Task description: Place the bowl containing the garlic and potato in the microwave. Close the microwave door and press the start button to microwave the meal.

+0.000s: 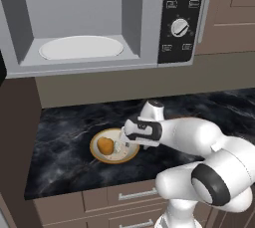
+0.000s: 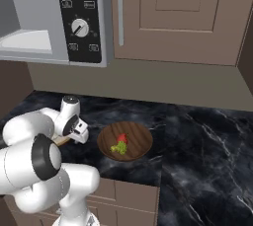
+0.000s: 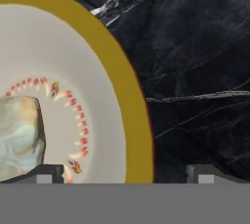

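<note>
The fingers (image 3: 127, 171) stand spread as wide as they go and hold nothing; in the hand view one tip sits low at 7 o'clock over the cream inside of the bowl (image 3: 105, 47) and the other at 5 o'clock over the dark bench (image 3: 195, 71), so they straddle the tan rim without pinching it, and I cannot tell whether either tip touches it. Just beside the inner tip lies the garlic (image 3: 19, 137), a pale lump at 8 o'clock in that view. From the left base view the hand hangs over the 3 o'clock edge of the bowl, with the potato (image 1: 105, 145) resting inside toward 9 o'clock. The bowl sits on the bench well below the microwave (image 1: 99, 18), whose cavity is open with a bare white turntable (image 1: 81, 47); the door itself I cannot make out. The dial (image 1: 180, 27) is on the black panel at the cavity's 3 o'clock side. In the right base view a brown bowl (image 2: 125, 141) with red and green food sits near the hand at 3 o'clock and is not part of the job. I judge the task barely begun: gripping the rim, lifting, loading, shutting the door and pressing start all remain.
</note>
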